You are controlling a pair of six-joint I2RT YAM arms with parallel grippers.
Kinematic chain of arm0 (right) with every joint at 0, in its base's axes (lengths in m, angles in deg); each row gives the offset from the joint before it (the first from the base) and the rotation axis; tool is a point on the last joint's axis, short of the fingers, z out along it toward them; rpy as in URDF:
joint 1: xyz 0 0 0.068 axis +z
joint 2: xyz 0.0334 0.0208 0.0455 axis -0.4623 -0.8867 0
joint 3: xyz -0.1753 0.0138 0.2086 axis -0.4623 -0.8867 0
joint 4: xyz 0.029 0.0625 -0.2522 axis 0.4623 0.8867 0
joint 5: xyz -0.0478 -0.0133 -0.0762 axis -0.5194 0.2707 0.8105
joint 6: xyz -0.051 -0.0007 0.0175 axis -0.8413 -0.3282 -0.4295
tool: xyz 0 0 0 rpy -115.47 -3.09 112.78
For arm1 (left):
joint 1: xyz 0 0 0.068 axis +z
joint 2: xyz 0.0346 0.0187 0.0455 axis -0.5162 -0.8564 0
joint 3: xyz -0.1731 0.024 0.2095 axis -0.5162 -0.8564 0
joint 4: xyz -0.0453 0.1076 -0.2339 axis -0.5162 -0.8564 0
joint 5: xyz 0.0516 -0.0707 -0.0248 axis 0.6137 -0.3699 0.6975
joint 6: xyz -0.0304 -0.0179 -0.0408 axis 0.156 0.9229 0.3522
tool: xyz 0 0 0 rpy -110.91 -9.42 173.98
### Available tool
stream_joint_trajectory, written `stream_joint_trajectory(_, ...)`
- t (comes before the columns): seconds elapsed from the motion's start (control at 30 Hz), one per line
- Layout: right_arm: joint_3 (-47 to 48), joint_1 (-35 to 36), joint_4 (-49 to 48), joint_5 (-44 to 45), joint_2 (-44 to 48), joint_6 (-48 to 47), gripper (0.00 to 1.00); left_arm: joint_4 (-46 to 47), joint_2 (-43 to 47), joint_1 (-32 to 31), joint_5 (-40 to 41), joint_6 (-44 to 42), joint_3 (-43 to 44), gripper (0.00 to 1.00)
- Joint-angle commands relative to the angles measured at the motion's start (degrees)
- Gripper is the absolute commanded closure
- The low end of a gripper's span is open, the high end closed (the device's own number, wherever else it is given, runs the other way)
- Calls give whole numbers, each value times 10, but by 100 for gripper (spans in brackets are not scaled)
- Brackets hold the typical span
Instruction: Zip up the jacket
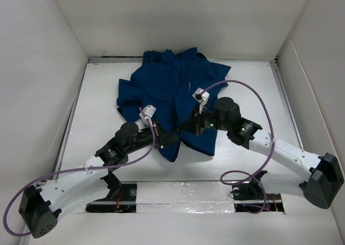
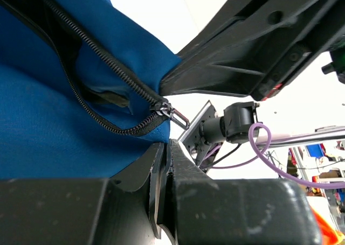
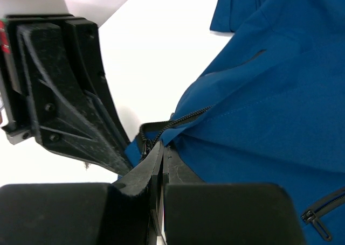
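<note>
The dark blue jacket [image 1: 172,83] lies crumpled at the back middle of the white table, its lower hem pulled toward the arms. My left gripper [image 1: 166,141] is shut on the hem just below the zipper's bottom end [image 2: 168,145]. The zipper slider [image 2: 163,110] and its pull tab sit right above my left fingertips, with both black tooth rows open above it. My right gripper [image 1: 185,127] is shut on the jacket edge beside the zipper's bottom end [image 3: 161,148]. The blue cloth [image 3: 269,94] spreads to its right. The two grippers nearly touch.
White walls enclose the table [image 1: 97,116] on the left, back and right. Purple cables [image 1: 253,94] loop above both arms. A pocket zipper [image 3: 318,212] shows at the lower right of the right wrist view. Dark slots lie along the table's near edge.
</note>
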Motion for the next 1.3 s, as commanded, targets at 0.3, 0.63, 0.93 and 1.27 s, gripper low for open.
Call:
stream_joint_trajectory(0.3,-35,-15,-81,32,25,34,100,17,-18,-10,-72,1,3,100)
stream_joint_trajectory(0.63,-54,-15,12,43,100,30,43,-9,-7,-10,-68,-3,-2,100)
stream_joint_trajectory(0.93,-101,9,85,51,195,59,51,-6,-21,-10,-94,-5,5,100)
stream_joint_trajectory(1.27,-45,67,110,61,140,22,49,-10,-22,-10,-93,-10,6,100)
